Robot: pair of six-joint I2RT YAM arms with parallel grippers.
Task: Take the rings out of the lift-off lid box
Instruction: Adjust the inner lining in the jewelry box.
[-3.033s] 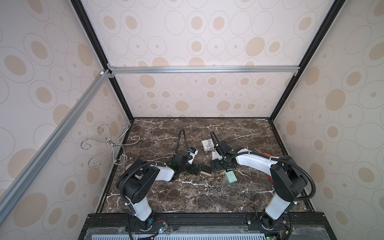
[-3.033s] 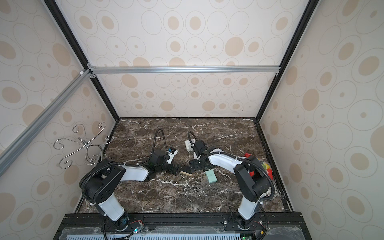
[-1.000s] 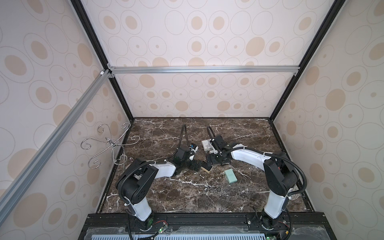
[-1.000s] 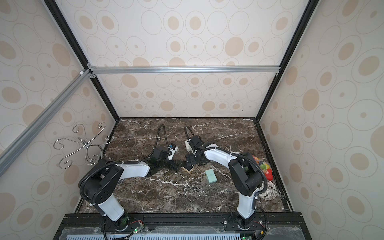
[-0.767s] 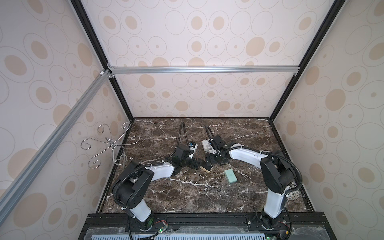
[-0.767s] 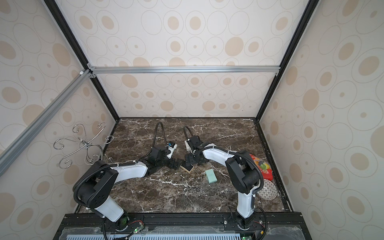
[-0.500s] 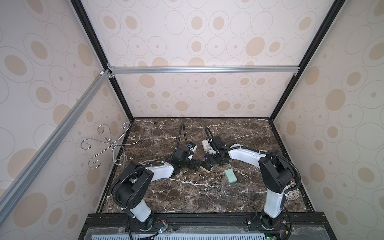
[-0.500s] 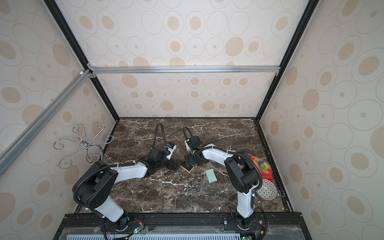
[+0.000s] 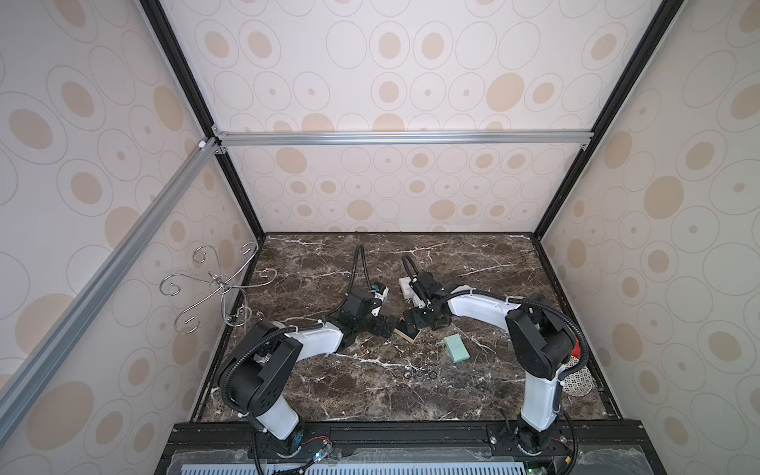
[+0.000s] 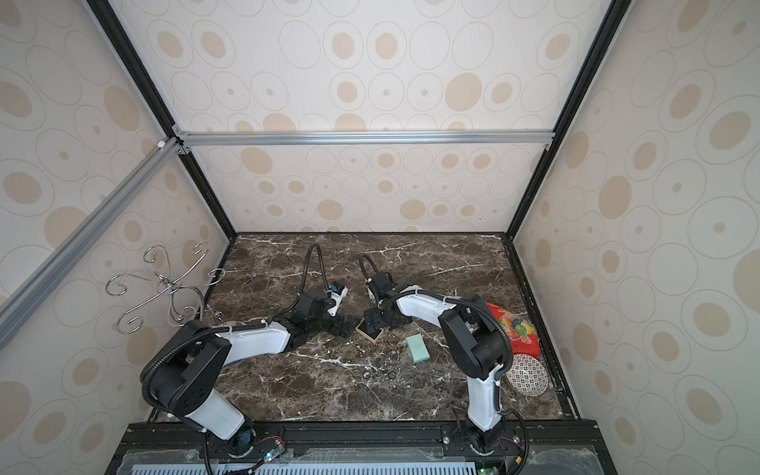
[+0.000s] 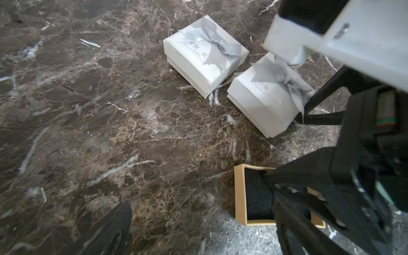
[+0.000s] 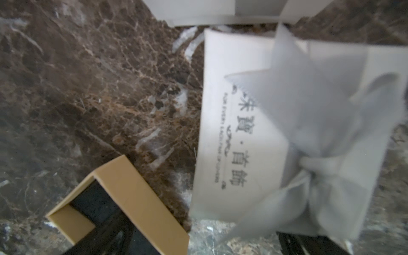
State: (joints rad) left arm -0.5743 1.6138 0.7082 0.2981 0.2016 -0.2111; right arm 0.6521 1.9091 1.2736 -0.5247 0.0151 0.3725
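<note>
A: Where are the rings (image 9: 419,375)?
B: Three thin hoops lie flat on the tabletop (image 9: 329,382), at 6 o'clock of the open box (image 11: 240,194), well apart from it. Likely light, stiff and slippery. I'd pinch across one band from above.
A: Arms?
B: Both are low and reaching inward. The left claw (image 9: 384,325) is at the box's 9 o'clock and the right claw (image 9: 413,325) is over it. Both are wide open and empty.

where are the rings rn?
In both top views, the rings lie in a row on the marble table, mid-front, just nearer the robot than the mint lid, outside the tan box.
</note>
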